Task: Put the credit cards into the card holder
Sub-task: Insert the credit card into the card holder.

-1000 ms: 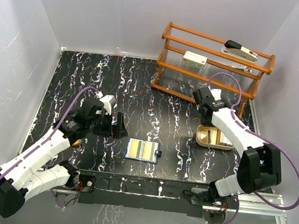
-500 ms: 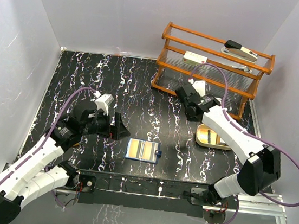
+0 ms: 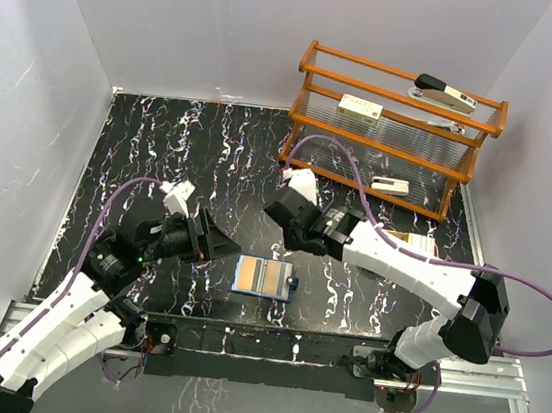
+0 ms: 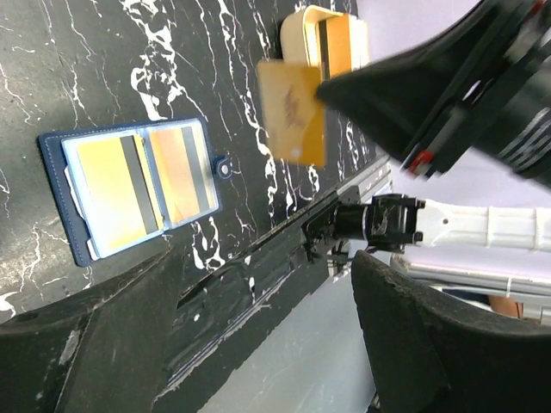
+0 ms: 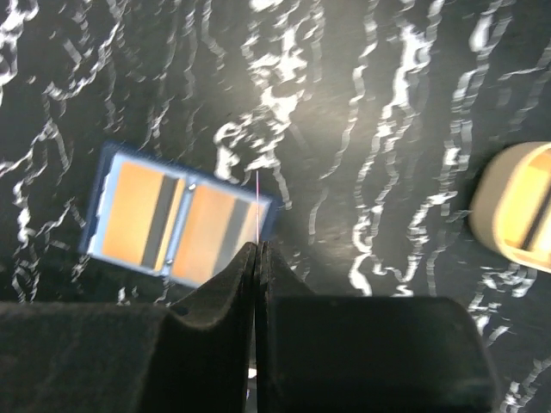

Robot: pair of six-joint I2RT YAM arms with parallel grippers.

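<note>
Orange card (image 4: 293,112) pinched in R jaws by wallet (image 3: 264,277), tabletop (image 3: 163,142) front edge; L jaws spread. Risk: thin pinch, card twists, misses pocket (image 4: 185,168).

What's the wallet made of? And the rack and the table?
Wallet: probably leather or faux leather; matte navy cover with a snap tab. Rack: likely varnished wood, shiny orange rails; its shelves look like ribbed clear plastic. Table: black marble-look top with white veins, maybe only printed.

Open navy-blue folding card holder (image 3: 264,277), tan-orange pockets up, flat at top view's lower centre. Thin orange credit card (image 4: 293,112) upright in the air, upper centre of left wrist view.
</note>
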